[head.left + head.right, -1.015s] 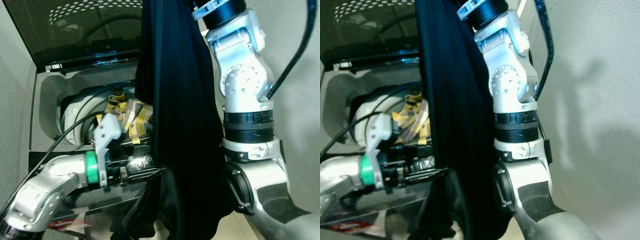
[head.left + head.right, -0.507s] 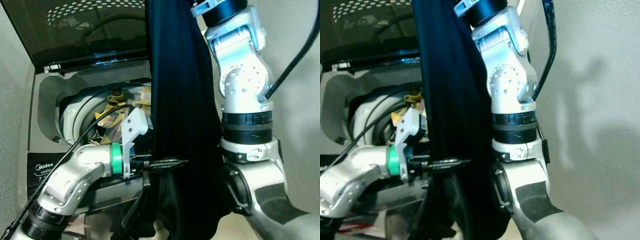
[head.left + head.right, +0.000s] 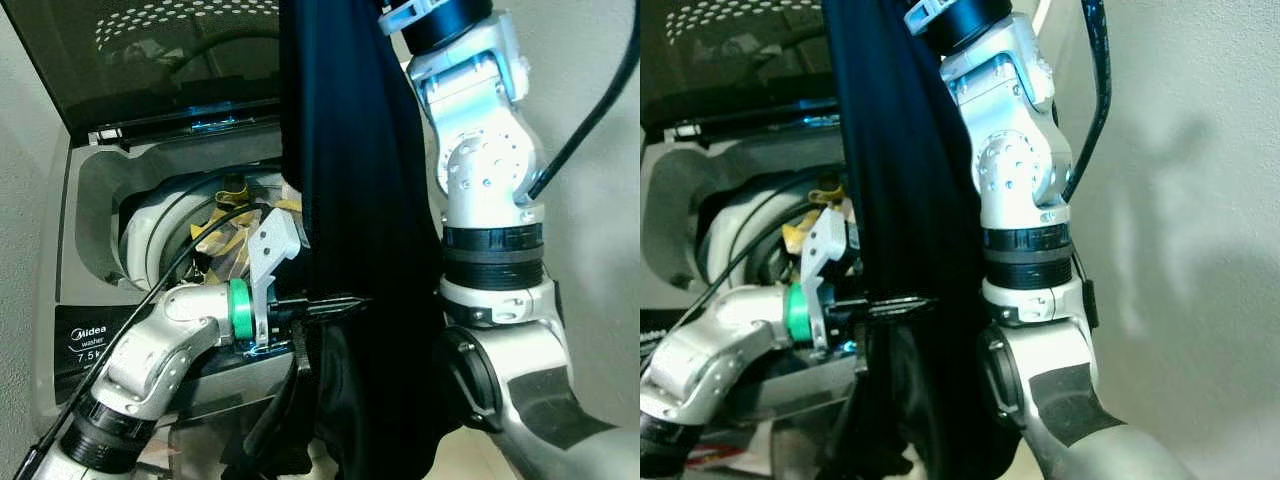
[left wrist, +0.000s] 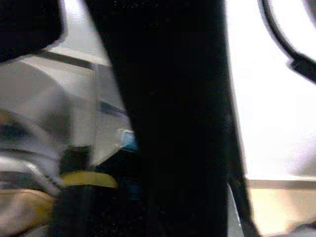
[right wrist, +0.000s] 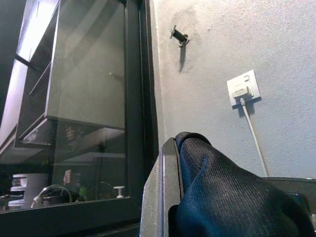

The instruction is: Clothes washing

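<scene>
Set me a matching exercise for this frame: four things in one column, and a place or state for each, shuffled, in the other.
Things:
1. dark garment
2. washer lid
3. yellow-patterned clothes
4. left end effector

Places or states:
A. raised open behind the tub
B. lying inside the drum
C. hanging from the right end effector
D. reaching sideways against the hanging cloth

Pairs: 1-C, 2-A, 3-B, 4-D
</scene>
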{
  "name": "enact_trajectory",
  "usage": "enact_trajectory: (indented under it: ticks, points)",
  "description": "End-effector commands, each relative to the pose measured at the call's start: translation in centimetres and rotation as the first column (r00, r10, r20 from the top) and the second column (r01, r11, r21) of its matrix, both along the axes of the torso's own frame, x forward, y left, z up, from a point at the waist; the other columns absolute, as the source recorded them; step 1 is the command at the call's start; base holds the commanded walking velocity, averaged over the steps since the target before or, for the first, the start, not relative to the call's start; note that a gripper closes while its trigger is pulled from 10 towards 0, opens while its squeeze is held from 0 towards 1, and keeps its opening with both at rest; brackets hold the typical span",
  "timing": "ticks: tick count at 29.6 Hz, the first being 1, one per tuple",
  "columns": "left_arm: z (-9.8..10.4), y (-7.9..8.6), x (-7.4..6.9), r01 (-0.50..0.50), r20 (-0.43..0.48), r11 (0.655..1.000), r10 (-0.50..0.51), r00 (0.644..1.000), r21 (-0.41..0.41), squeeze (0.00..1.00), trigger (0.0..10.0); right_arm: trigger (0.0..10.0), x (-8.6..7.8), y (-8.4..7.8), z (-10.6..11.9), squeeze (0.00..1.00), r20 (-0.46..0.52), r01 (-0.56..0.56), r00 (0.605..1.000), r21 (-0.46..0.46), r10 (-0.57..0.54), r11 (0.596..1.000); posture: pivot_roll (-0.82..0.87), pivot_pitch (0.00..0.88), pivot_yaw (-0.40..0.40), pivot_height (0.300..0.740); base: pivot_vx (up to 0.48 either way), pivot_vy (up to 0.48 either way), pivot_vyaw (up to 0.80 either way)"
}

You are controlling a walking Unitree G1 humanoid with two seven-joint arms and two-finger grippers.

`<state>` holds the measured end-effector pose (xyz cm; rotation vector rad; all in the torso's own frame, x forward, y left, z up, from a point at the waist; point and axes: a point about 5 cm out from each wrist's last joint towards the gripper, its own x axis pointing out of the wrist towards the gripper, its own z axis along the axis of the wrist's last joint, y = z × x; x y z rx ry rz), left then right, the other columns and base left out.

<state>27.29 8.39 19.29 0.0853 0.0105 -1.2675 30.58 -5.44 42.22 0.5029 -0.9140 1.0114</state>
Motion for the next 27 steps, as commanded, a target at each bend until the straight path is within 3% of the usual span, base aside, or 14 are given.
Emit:
enact_trajectory:
  ticks: [1, 4, 5, 8, 9, 10, 11, 12, 14, 15, 17, 20, 25, 27]
  points:
    - [-0.2, 1.5, 2.6, -0.255, 0.070, 0.965, 0.251, 0.965, 0.054, 0.00, 0.0, 10.0, -0.6, -1.2, 0.8, 0.00, 0.038, 0.022, 0.999, 0.036, -0.023, 0.999, -0.06, 0.000, 0.053, 0.740, 0.000, 0.000, 0.00]
    - [0.2, 2.4, 3.7, -0.366, 0.114, 0.930, 0.359, 0.926, 0.043, 0.00, 0.0, 10.0, -0.6, -1.6, 0.9, 0.00, 0.040, 0.033, 0.999, 0.042, -0.035, 0.999, -0.06, 0.000, 0.053, 0.740, 0.000, 0.000, 0.00]
    - [0.8, 3.4, 5.0, -0.480, 0.141, 0.877, 0.473, 0.870, 0.017, 0.00, 4.7, 10.0, -0.7, -2.0, 0.9, 0.00, 0.044, 0.041, 0.998, 0.047, -0.043, 0.998, -0.06, 0.000, 0.052, 0.740, 0.000, 0.000, 0.00]
    - [1.6, 4.7, 6.2, -0.601, 0.193, 0.799, 0.593, 0.782, -0.020, 0.00, 8.4, 10.0, -0.7, -2.4, 1.0, 0.00, 0.049, 0.046, 0.998, 0.051, -0.048, 0.998, -0.06, 0.000, 0.051, 0.740, 0.000, 0.000, 0.00]
    - [2.8, 6.2, 7.3, -0.712, 0.246, 0.698, 0.706, 0.664, -0.081, 0.00, 10.0, 10.0, -0.8, -2.8, 0.9, 0.00, 0.054, 0.046, 0.997, 0.049, -0.048, 0.998, -0.06, 0.000, 0.051, 0.740, 0.000, 0.000, 0.00]
    - [3.8, 7.5, 7.9, -0.788, 0.303, 0.603, 0.779, 0.549, -0.125, 0.00, 10.0, 10.0, -0.9, -3.0, 0.8, 0.00, 0.057, 0.040, 0.997, 0.044, -0.043, 0.998, -0.06, 0.000, 0.052, 0.740, 0.000, 0.000, 0.00]
    - [3.8, 7.5, 7.9, -0.788, 0.303, 0.603, 0.779, 0.549, -0.125, 0.00, 10.0, 10.0, -0.9, -3.0, 0.8, 0.00, 0.057, 0.040, 0.997, 0.044, -0.043, 0.998, -0.06, 0.000, 0.052, 0.740, 0.000, 0.000, 0.00]
    - [4.7, 9.0, 8.4, -0.857, 0.367, 0.489, 0.836, 0.407, -0.163, 0.00, 10.0, 10.0, -1.0, -3.2, 0.5, 0.00, 0.062, 0.031, 0.998, 0.024, -0.033, 0.999, -0.06, 0.000, 0.052, 0.740, 0.000, 0.000, 0.00]
    - [4.7, 9.0, 8.4, -0.857, 0.367, 0.489, 0.836, 0.407, -0.163, 0.00, 10.0, 10.0, -1.0, -3.2, 0.5, 0.00, 0.062, 0.031, 0.998, 0.024, -0.033, 0.999, -0.06, 0.000, 0.052, 0.740, 0.000, 0.000, 0.00]
    - [5.5, 10.4, 8.7, -0.903, 0.416, 0.381, 0.867, 0.274, -0.199, 0.00, 10.0, 10.0, -1.0, -3.2, 0.0, 0.00, 0.062, 0.022, 0.998, -0.002, -0.022, 1.000, -0.06, 0.000, 0.052, 0.740, 0.000, 0.000, 0.00]
    - [5.5, 10.4, 8.7, -0.903, 0.416, 0.381, 0.867, 0.274, -0.199, 0.00, 10.0, 10.0, -1.0, -3.2, 0.0, 0.00, 0.062, 0.022, 0.998, -0.002, -0.022, 1.000, -0.06, 0.000, 0.052, 0.740, 0.000, 0.000, 0.00]
    - [7.1, 15.2, 8.3, -0.955, 0.513, -0.008, 0.842, -0.167, -0.297, 0.00, 10.0, 10.0, -0.1, -2.4, -4.5, 0.00, 0.003, 0.038, 0.999, -0.239, -0.038, 0.970, -0.06, 0.000, 0.054, 0.740, 0.000, 0.000, 0.00]
    - [7.2, 16.9, 7.7, -0.931, 0.546, -0.155, 0.774, -0.322, -0.329, 0.00, 10.0, 10.0, 1.0, -1.3, -8.4, 0.00, -0.035, 0.082, 0.994, -0.427, -0.107, 0.900, -0.06, 0.000, 0.055, 0.740, 0.000, 0.000, 0.00]
    - [6.9, 17.5, 7.3, -0.899, 0.572, -0.239, 0.704, -0.420, -0.366, 0.00, 10.0, 10.0, 2.1, 0.4, -13.0, 0.00, 0.059, 0.205, 0.972, -0.679, -0.226, 0.705, -0.06, 0.000, 0.055, 0.740, 0.000, 0.000, 0.00]
